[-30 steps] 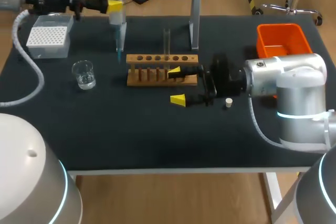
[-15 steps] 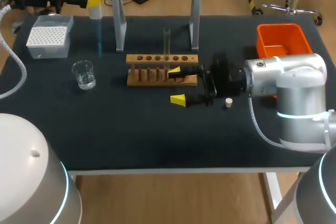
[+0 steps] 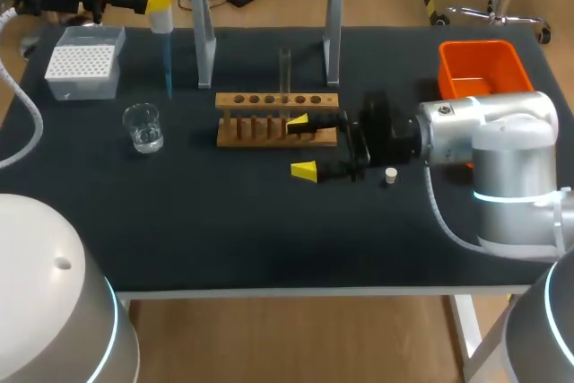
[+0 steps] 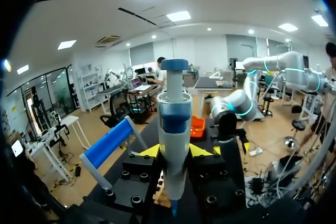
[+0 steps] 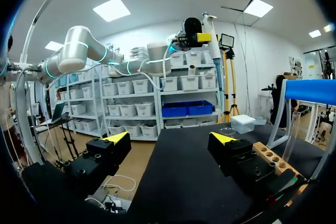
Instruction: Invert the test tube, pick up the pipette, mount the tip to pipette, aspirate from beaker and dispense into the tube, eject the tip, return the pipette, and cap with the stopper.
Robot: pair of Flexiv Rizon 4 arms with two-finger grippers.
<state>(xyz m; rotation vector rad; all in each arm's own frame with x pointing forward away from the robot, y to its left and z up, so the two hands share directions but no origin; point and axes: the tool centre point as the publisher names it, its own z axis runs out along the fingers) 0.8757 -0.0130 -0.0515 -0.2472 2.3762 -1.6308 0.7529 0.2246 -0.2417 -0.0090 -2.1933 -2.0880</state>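
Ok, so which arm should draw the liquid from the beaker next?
Left. The left gripper is shut on the pipette, blue tip mounted, held upright close to the beaker. The right gripper is open and empty at the rack, near the stopper.

matt black table (image 3: 269, 230), wooden rack (image 3: 278, 120), clear glass beaker (image 3: 143, 126)

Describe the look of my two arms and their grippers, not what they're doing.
Both arms are rounded silver-white tubes with thin light-blue rings at the joints: left arm, right arm. A ribbed white hose runs along each. The left gripper and right gripper are black blocks; their jaws end in bright yellow wedges.
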